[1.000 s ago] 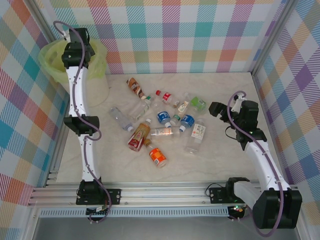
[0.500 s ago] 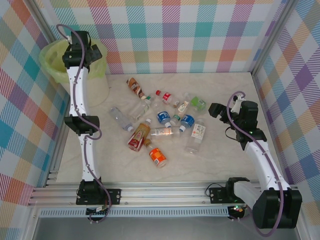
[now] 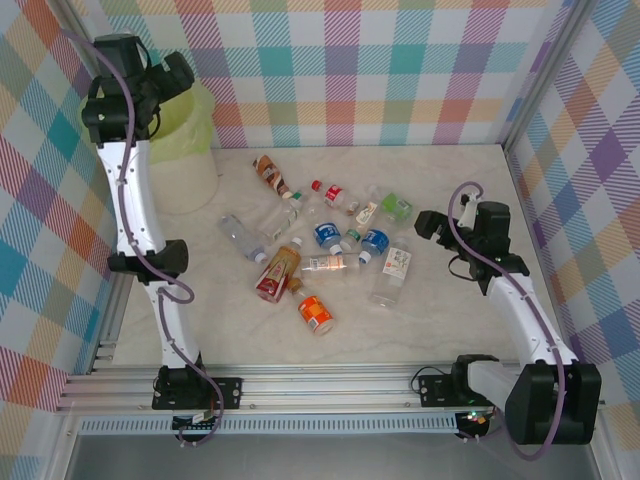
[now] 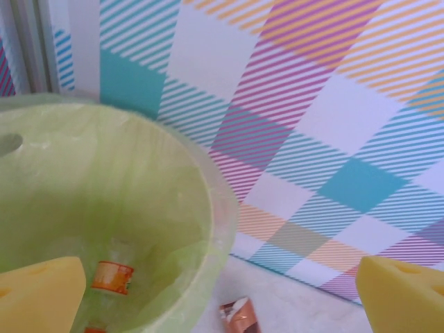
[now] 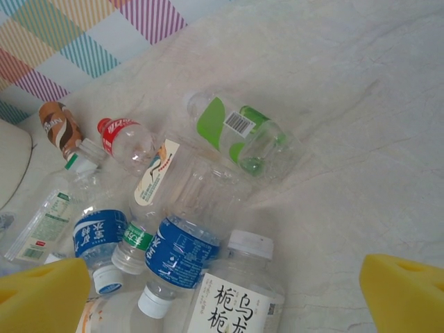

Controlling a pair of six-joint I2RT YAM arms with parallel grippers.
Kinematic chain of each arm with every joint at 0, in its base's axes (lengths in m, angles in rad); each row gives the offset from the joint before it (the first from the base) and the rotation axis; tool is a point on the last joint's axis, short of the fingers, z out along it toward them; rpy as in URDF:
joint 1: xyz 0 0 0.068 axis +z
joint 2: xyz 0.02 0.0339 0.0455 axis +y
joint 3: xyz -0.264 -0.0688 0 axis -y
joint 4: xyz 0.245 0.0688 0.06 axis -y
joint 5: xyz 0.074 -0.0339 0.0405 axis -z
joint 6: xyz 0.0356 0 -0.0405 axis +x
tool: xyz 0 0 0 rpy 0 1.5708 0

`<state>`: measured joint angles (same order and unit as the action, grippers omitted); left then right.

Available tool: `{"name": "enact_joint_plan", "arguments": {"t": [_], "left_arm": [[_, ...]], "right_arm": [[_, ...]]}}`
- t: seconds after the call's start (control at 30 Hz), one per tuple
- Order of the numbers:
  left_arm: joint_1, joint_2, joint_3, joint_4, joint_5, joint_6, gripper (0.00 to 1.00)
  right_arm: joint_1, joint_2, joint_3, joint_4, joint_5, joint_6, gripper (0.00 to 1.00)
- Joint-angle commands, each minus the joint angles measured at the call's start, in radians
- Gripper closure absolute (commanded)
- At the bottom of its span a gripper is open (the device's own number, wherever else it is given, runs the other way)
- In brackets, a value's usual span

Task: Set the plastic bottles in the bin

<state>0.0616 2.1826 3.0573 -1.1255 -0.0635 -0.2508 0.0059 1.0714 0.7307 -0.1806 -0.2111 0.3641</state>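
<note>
While my left gripper (image 4: pixel 222 297) hangs wide and empty over the bin (image 4: pixel 216 208), at least one orange-labelled bottle (image 4: pixel 111 276) lies inside. About a dozen bottles (image 3: pixel 322 238) lie scattered on the table (image 3: pixel 450 330) near my right gripper (image 3: pixel 430 222), which is also wide and empty. Most of the job is left.

Overhead camera looks down on the bench (image 3: pixel 420 330) from behind. Left wrist view (close in) faces the bin (image 4: pixel 222 208), right the bottles (image 5: pixel 180 250).
</note>
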Motion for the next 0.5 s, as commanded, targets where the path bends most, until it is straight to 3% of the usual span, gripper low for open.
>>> {"name": "enact_joint_plan", "arguments": {"t": [0.0,0.1,0.33,0.47], "left_arm": [[0.014,-0.110,-0.077,0.036,0.057,-0.028,0.00],[0.011,-0.218,-0.241,0.094,0.098,-0.048,0.00],[-0.030,-0.527,-0.808,0.368,0.146,-0.097,0.00],[-0.091,-0.617,-0.947,0.400,0.114,-0.081,0.00]], "right_arm": [[-0.004,-0.029,-0.040,-0.061,-0.021,-0.033,0.00],[-0.005,-0.061,-0.075,-0.099,-0.040,-0.003,0.00],[-0.004,-0.106,-0.165,-0.151,-0.164,0.097,0.01],[-0.004,-0.103,-0.194,-0.150,-0.239,0.141,0.00]]}}
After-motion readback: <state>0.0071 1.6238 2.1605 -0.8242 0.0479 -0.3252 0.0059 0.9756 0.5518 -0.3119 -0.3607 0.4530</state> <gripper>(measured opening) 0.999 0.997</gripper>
